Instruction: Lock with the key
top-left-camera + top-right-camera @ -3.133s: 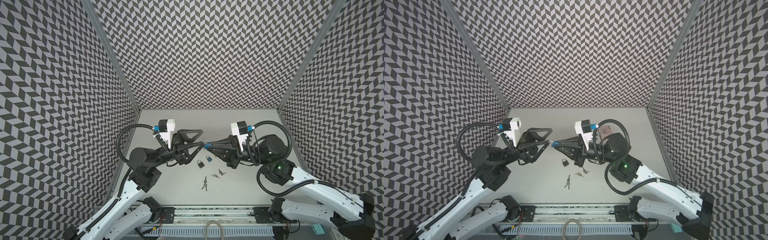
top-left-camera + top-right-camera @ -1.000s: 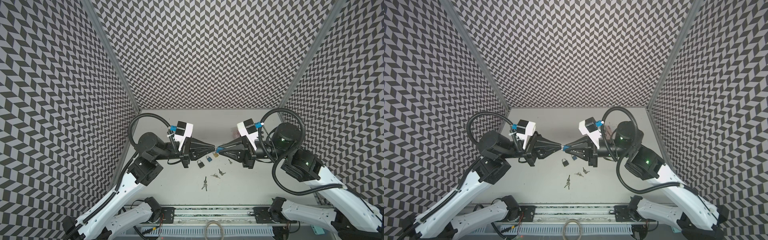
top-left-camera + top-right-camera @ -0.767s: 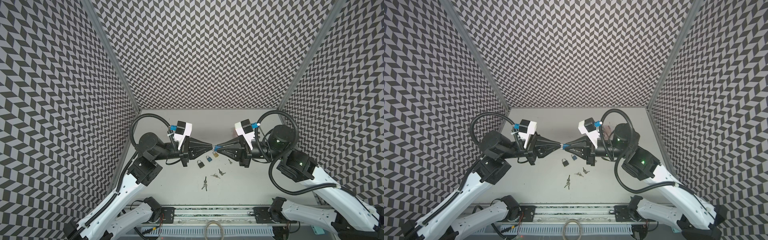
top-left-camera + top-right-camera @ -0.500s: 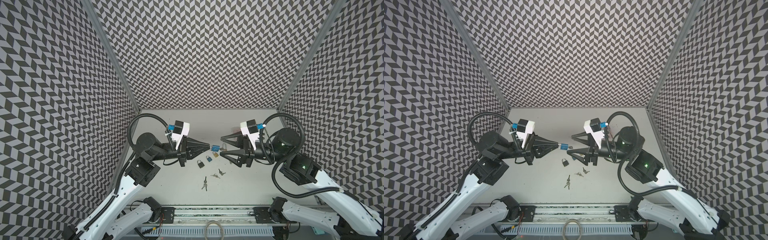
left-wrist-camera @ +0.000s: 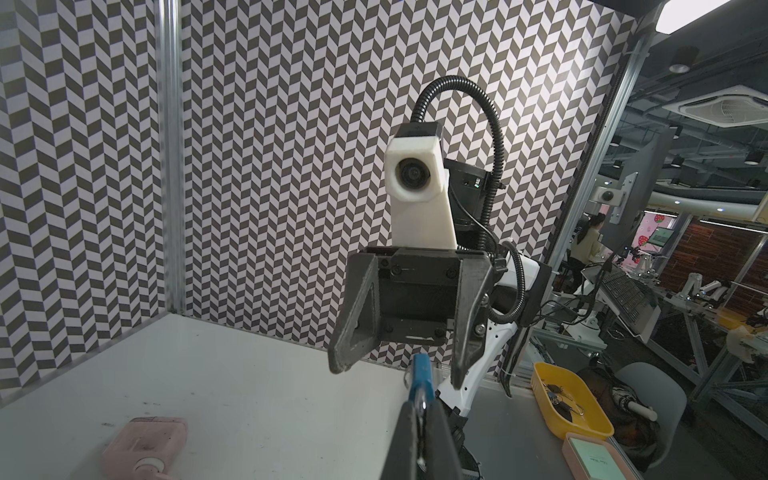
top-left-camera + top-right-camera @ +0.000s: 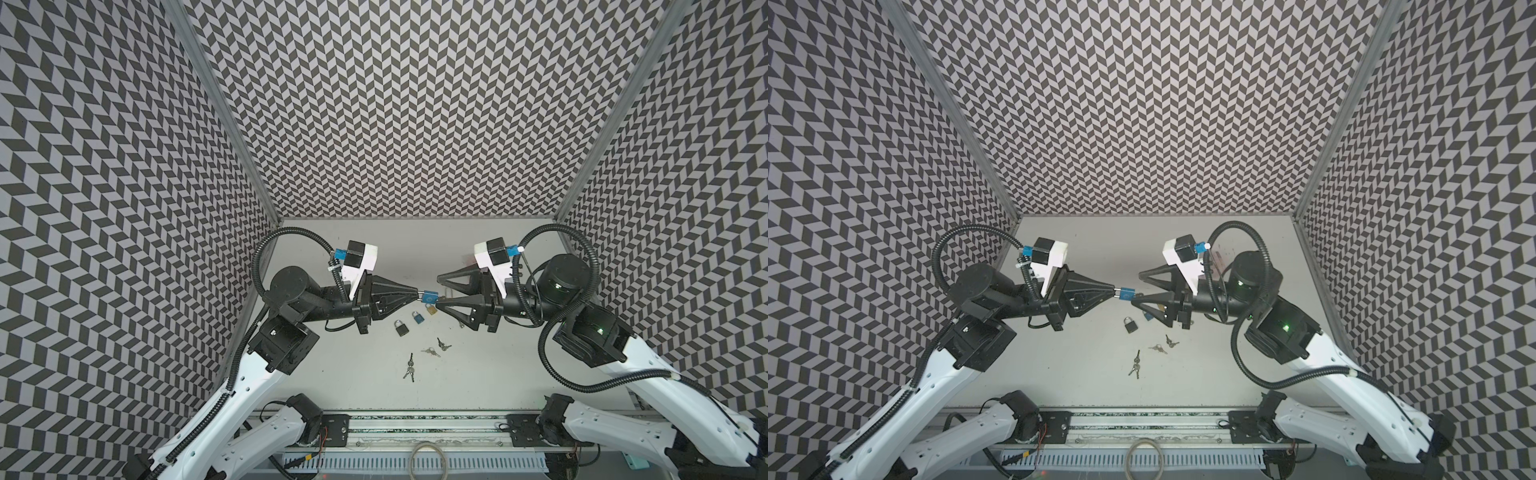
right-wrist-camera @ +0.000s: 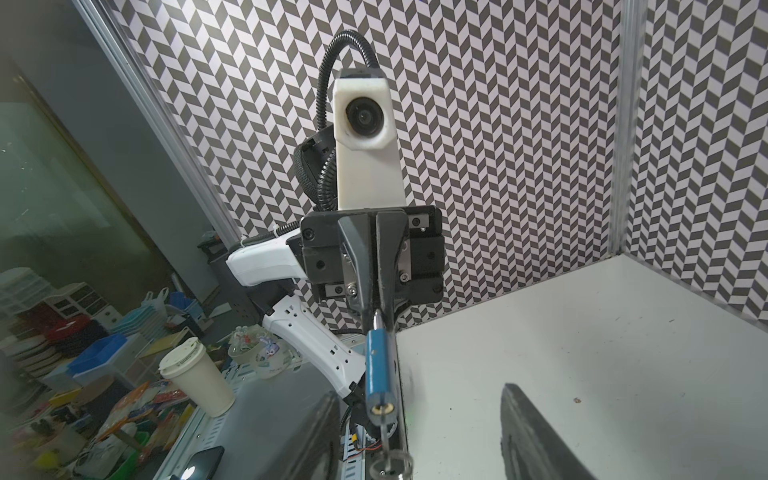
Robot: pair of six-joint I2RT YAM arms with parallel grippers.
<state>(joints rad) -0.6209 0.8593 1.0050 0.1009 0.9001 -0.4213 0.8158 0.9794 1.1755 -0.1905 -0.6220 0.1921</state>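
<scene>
The padlock (image 6: 430, 296) is held aloft by its shackle in the clamped left gripper (image 6: 419, 296), the key (image 7: 386, 434) is seen seated in its keyhole between the parted, empty jaws of the right gripper (image 6: 439, 291), so insertion is judged done and locking left unconfirmed.

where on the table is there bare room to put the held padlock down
Bare: the back middle of the table, along the back wall, and the front strip between the keys and the front rail. Crowded: the middle, below the left claw gripping the blue padlock and the open right claw, where the loose padlocks and keys lie.
</scene>
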